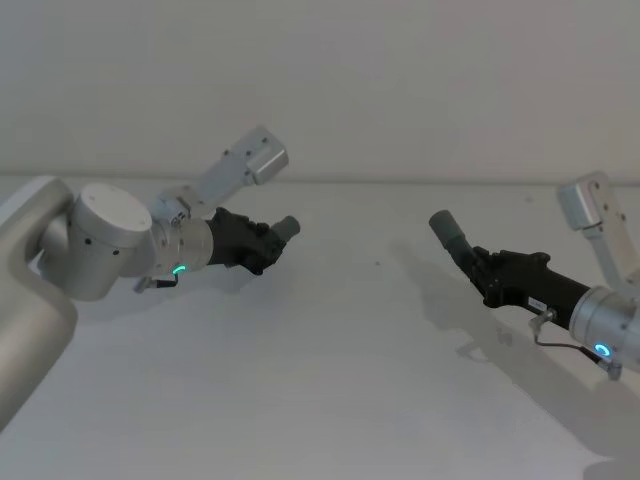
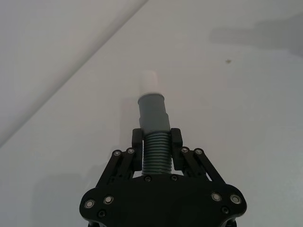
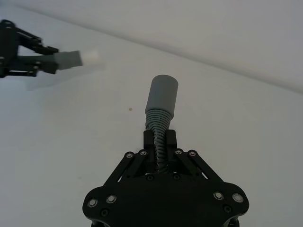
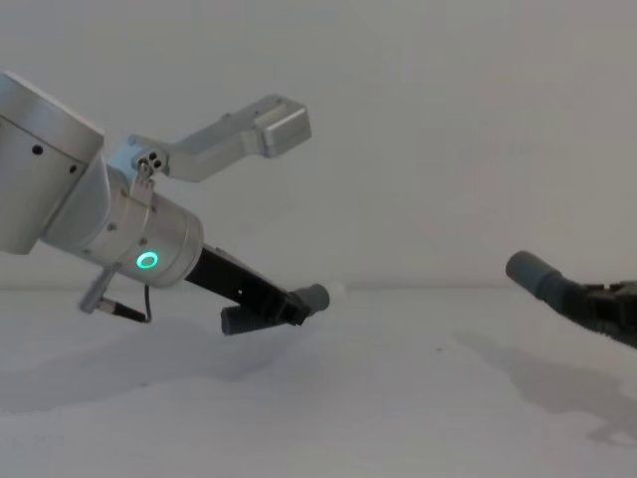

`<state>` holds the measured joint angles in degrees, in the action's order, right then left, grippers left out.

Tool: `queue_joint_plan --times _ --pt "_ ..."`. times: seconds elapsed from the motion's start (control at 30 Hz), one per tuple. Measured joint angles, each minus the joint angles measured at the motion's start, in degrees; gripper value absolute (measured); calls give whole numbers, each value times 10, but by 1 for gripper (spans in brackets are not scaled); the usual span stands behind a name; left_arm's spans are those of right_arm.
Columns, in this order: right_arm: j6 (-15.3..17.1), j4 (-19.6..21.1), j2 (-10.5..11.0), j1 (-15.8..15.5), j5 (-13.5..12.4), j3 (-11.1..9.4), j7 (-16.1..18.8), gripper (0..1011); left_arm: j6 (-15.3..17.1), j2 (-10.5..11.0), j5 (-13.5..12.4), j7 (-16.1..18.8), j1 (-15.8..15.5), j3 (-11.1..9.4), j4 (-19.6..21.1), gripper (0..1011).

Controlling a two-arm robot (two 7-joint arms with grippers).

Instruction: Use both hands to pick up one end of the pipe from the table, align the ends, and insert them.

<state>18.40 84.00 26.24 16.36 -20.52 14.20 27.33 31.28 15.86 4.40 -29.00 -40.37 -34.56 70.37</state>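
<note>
Left fingers [image 2: 176,139] pinched the short hose [image 2: 156,153], right fingers [image 3: 171,139] the long hose [image 3: 158,124]. The left cuff [image 1: 287,227] lay at 9 o'clock of the right cuff [image 1: 447,228], well apart.

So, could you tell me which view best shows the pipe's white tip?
The left wrist view: the white tip stands clear beyond its grey cuff. The right wrist view shows it far off; the chest view, faintly; the head view, hardly at all.
</note>
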Motion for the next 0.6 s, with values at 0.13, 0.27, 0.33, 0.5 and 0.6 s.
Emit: queue_joint_plan --times 0.13,0.27,0.33,0.5,0.6 --pt "-19 0 15 0 -9 -1 31 125 -10 4 -3 -11 -6 -4 2 328" --pt "-40 -3 34 1 -18 0 71 124 -26 10 -4 -29 -12 -7 2 328" --pt "-48 -5 41 1 -21 1 86 124 -33 12 -3 -37 -13 -9 2 328" --pt "-74 -14 61 6 -29 7 134 124 -59 24 1 -68 -21 -15 -1 328" --pt "-89 -21 72 10 -33 12 161 124 -75 31 5 -89 -25 -19 -2 328"
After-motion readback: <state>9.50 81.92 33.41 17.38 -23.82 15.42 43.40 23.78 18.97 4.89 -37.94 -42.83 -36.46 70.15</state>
